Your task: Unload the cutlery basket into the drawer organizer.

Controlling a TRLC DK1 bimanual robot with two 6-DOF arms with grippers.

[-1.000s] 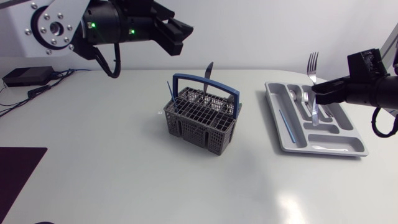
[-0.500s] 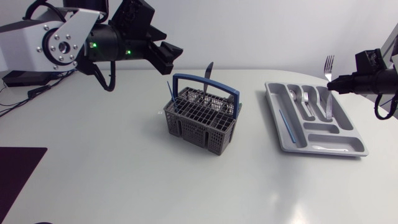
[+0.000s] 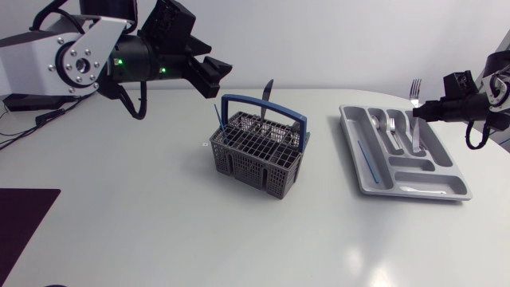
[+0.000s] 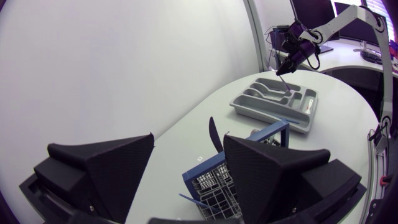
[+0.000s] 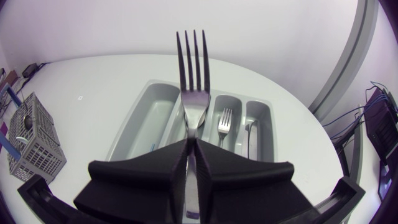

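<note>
The grey cutlery basket point(image 3: 259, 146) with a blue handle stands mid-table; a knife point(image 3: 266, 92) and a thin blue stick point(image 3: 217, 118) poke out of it. At the right lies the grey drawer organizer point(image 3: 402, 151). My right gripper point(image 3: 422, 112) is shut on a fork point(image 3: 415, 88), tines up, its handle hanging over the organizer's right-hand slots. In the right wrist view the fork point(image 5: 194, 74) rises from between the fingers of that gripper point(image 5: 191, 155), above the organizer point(image 5: 140, 124). My left gripper point(image 3: 213, 72) is open and empty, raised behind and left of the basket point(image 4: 214, 186).
The organizer holds a spoon point(image 3: 374, 121), a fork point(image 3: 392, 127) and a blue stick point(image 3: 362, 155). A dark mat point(image 3: 24, 215) lies at the table's front left corner. Bare tabletop runs between the basket and the organizer.
My right arm has drawn back to the right with the fork, which stays upright over the organizer. My left arm swung left and dropped slightly, then held still.
</note>
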